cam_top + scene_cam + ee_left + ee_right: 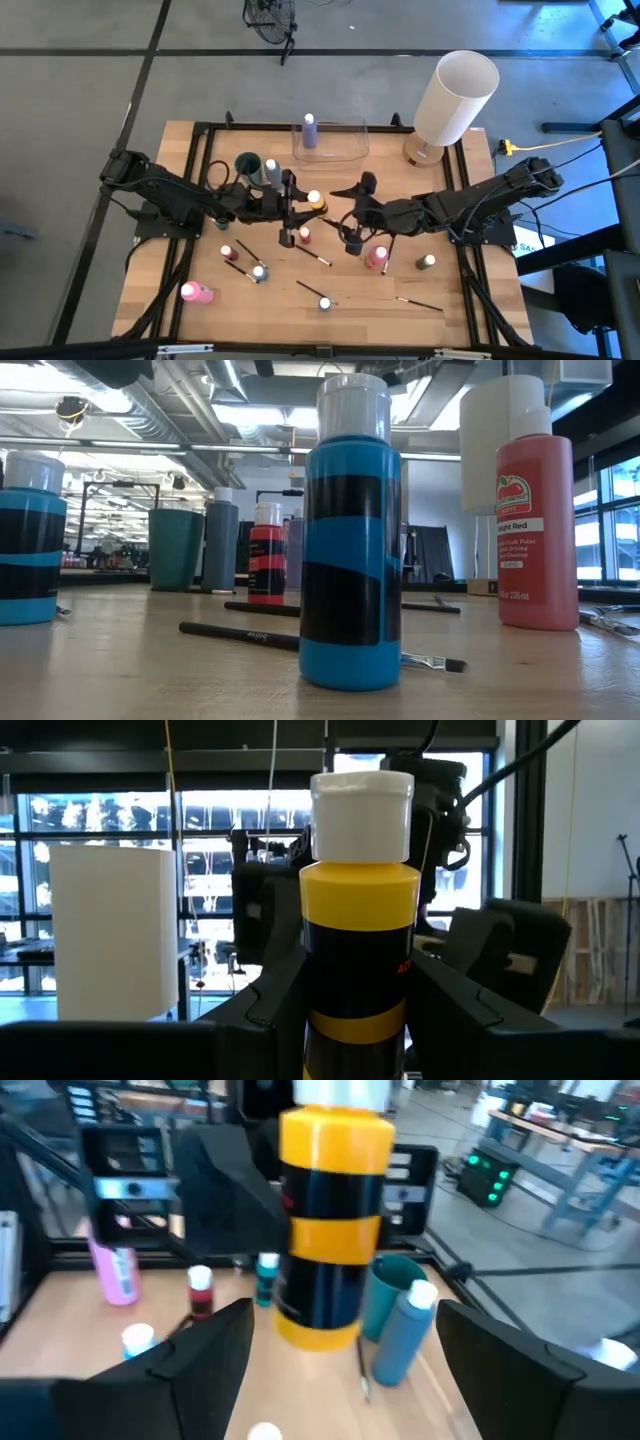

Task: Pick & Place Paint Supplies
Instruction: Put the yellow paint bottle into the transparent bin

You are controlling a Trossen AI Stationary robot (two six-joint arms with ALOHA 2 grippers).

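A yellow paint bottle with black bands and a white cap stands between my left gripper's fingers at the table's middle, upright in the left wrist view. My right gripper is open just right of it, facing it; its wrist view shows the bottle ahead, between the spread fingers but apart from them. More bottles stand on their bases: red, pink-red, green, blue. A pink bottle stands on its base. Thin dark brushes lie flat on the table. My left gripper pinches the yellow bottle's body between its two fingers, below the white cap, coming level from the table's left. The bottle stays upright, and in the right wrist view its base seems lifted clear of the table.
A clear container at the far edge holds a lilac bottle. The big white cylinder stands far right. A teal cup and a grey-blue bottle stand close behind my left gripper. A black frame runs along the table's edges.
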